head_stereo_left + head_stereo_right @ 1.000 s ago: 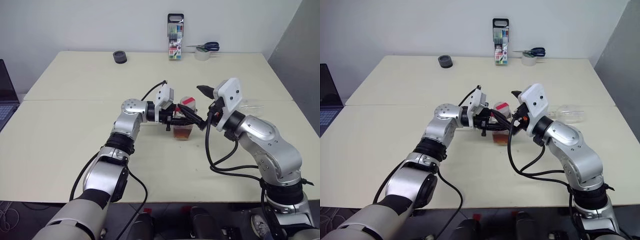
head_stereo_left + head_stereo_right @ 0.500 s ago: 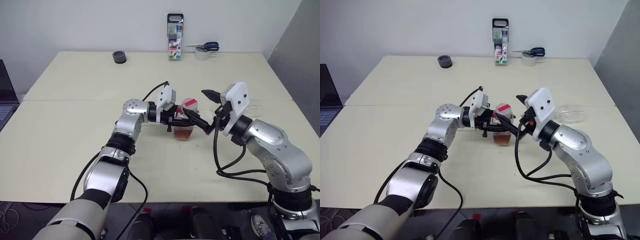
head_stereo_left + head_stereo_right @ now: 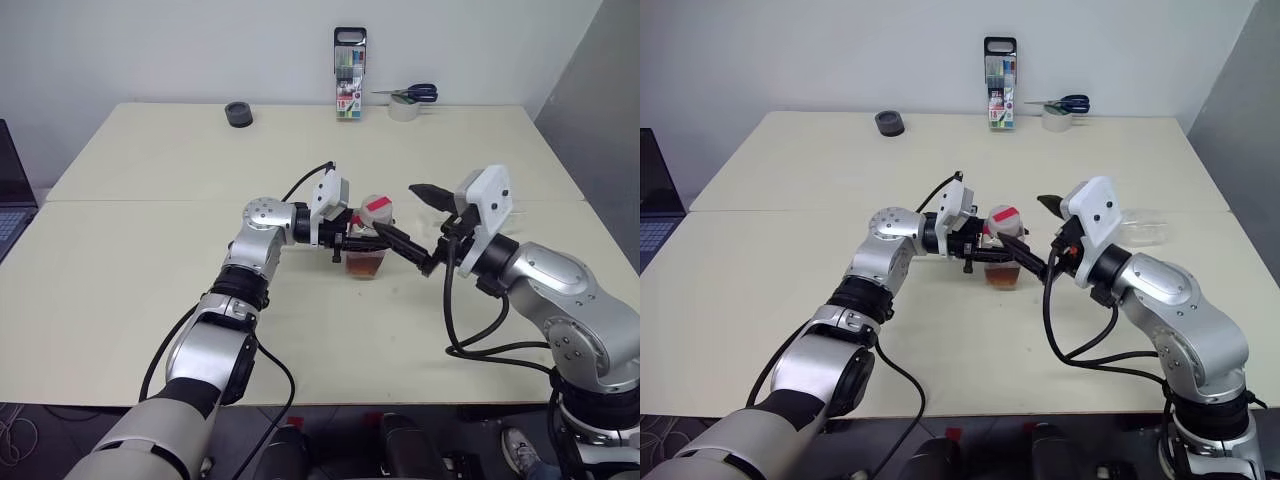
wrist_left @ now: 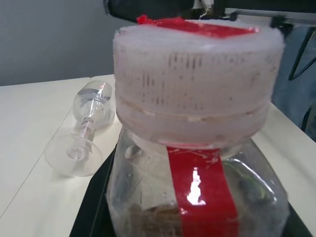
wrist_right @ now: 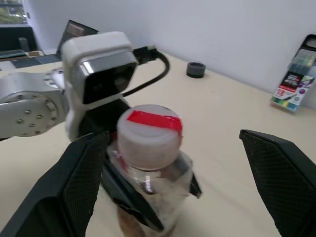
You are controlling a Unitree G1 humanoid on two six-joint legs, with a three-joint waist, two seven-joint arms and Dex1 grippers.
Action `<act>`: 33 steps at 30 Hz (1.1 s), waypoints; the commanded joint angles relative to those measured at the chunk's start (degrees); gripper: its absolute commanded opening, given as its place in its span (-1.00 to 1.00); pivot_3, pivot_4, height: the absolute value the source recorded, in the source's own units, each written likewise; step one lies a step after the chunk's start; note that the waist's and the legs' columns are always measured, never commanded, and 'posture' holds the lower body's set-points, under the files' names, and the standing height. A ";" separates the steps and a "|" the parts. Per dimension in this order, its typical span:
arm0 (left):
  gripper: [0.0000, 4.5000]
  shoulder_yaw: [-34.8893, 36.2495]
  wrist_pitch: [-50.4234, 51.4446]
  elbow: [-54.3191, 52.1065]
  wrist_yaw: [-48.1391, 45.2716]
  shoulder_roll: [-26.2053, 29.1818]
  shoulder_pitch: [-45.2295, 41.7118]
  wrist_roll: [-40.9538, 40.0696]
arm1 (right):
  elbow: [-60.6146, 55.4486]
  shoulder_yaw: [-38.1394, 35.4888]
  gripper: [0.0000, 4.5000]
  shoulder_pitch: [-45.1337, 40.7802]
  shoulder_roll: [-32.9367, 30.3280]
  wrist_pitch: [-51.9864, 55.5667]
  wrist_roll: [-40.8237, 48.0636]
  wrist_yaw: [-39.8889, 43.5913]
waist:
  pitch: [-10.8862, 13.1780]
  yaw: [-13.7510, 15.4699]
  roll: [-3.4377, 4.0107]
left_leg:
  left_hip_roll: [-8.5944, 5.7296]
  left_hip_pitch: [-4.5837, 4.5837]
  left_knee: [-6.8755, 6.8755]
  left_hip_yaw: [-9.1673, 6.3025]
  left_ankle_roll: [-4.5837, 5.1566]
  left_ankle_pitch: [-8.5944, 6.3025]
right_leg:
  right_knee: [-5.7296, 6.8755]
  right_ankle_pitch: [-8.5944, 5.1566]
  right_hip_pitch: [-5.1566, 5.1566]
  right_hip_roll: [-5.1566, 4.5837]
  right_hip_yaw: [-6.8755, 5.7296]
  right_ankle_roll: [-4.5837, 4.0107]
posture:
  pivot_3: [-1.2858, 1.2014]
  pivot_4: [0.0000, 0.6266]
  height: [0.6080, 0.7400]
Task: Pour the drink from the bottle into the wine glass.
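Left gripper: we see its jaws clenched on the bottle, gripping it at the body, approx. mid-bench.
Bottle: stands upright on the bench, between left jaws; white cap w/ red strip is on.
Drink: reddish-brown, low in the bottle, only the bottom part filled.
Right gripper: we see its jaws released, spread wide, level w/ the cap and just beside it, not touching. In right wrist view one finger is each side of the bottle, w/ gap.
Wine glass: lies on its side on the bench, beyond the right gripper, well apart from the left jaws; foot points toward the bottle. Looks empty.
Far edge of bench, well apart from both jaws: pack of markers, scissors on a tape roll, a small black ring.
Laptop: at the side beyond the left arm, off the bench.
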 commanded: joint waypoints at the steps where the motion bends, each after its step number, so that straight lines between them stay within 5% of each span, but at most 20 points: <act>1: -0.26 1.30 -1.08 -0.68 -0.08 -0.07 -0.90 -1.01 | -1.28 0.96 1.00 -2.30 1.43 0.35 -0.37 -2.36 | 0.00 0.01 0.00 | 0.00 0.00 0.00 0.00 0.00 0.00 | 0.00 0.00 0.00 0.00 0.00 0.00 | 0.03 -0.52 1.00; 16: -0.26 1.29 -1.22 -0.66 0.47 -0.21 -0.74 -0.94 | 0.01 6.08 1.00 -1.08 9.30 -2.13 -9.01 -11.18 | 0.00 0.01 0.00 | 0.00 0.00 0.00 -0.02 -0.01 0.01 | 0.00 0.00 0.00 0.00 -0.01 0.00 | 0.03 -0.52 1.00; 19: -0.26 1.23 -1.24 -0.65 0.43 -0.26 -0.72 -0.91 | -0.05 6.34 0.75 -0.66 10.53 -2.52 -9.61 -11.72 | 0.00 0.01 0.00 | 0.00 0.00 0.00 -0.03 -0.01 0.01 | 0.00 0.00 0.00 0.00 -0.01 0.00 | 0.03 -0.52 1.00; 25: -0.26 1.09 -1.15 -0.89 0.37 -0.28 -0.60 -0.91 | 0.15 6.50 -0.15 -0.35 11.28 -3.08 -9.73 -11.23 | 0.00 0.00 0.00 | 0.00 0.00 -0.01 -0.03 -0.01 0.00 | 0.00 0.00 0.00 0.00 -0.01 0.00 | 0.03 -0.52 1.00; 30: -0.26 1.00 -0.96 -0.82 0.16 -0.26 -0.65 -0.87 | 2.07 6.91 -0.16 -1.29 8.11 -6.29 -6.93 -2.54 | 0.00 0.00 0.01 | -0.01 0.00 0.00 -0.02 0.00 0.00 | 0.00 0.00 0.00 0.00 -0.02 0.00 | 0.03 -0.52 1.00; 33: -0.26 0.68 -0.77 -0.68 -1.11 -0.05 -0.72 -0.85 | 10.59 5.86 -0.16 -7.32 -0.39 -10.61 -3.90 14.10 | 0.01 -0.07 0.01 | -0.04 0.00 0.01 0.02 0.00 0.00 | -0.01 0.00 0.01 -0.01 0.00 0.00 | 0.03 -0.52 1.00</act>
